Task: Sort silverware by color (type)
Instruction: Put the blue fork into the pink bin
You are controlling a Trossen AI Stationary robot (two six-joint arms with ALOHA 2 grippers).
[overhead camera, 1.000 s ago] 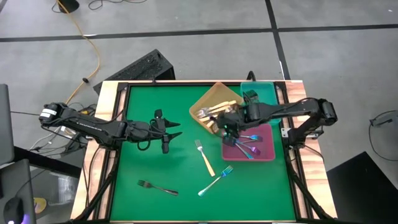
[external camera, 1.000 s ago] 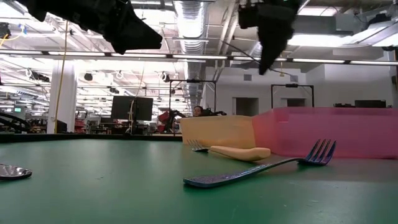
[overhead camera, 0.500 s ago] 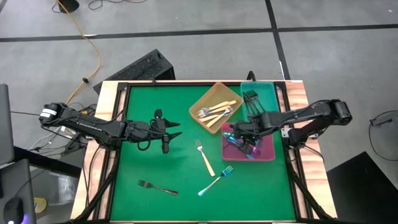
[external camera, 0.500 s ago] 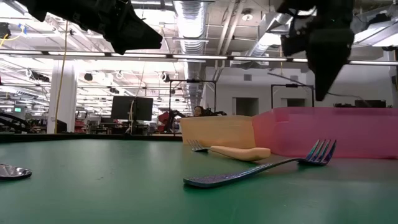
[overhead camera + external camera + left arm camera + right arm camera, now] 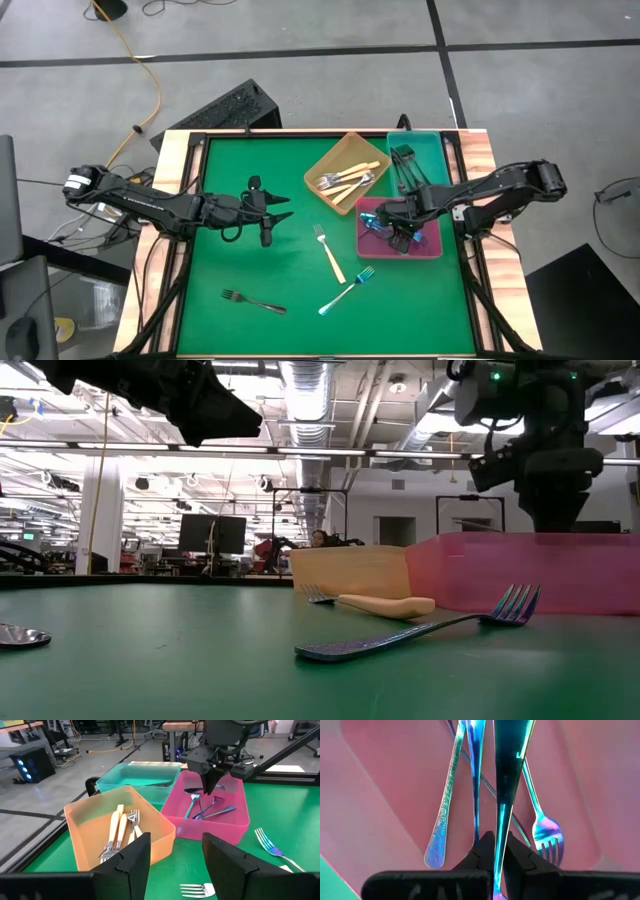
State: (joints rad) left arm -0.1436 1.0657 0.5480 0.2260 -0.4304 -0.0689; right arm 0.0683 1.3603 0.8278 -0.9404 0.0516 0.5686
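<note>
Right gripper point(image 5: 403, 222) pinching 1 iridescent blue fork point(image 5: 506, 785) above pink tray point(image 5: 432, 249); best lowered nearer the forks inside, then released flat.

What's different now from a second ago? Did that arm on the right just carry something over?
Yes. The right gripper swung from beside the orange tray to over the pink tray and came lower, its fingers clamped on an iridescent blue fork the whole way. The left gripper stayed open over the mat; the three loose forks stayed put.
</note>
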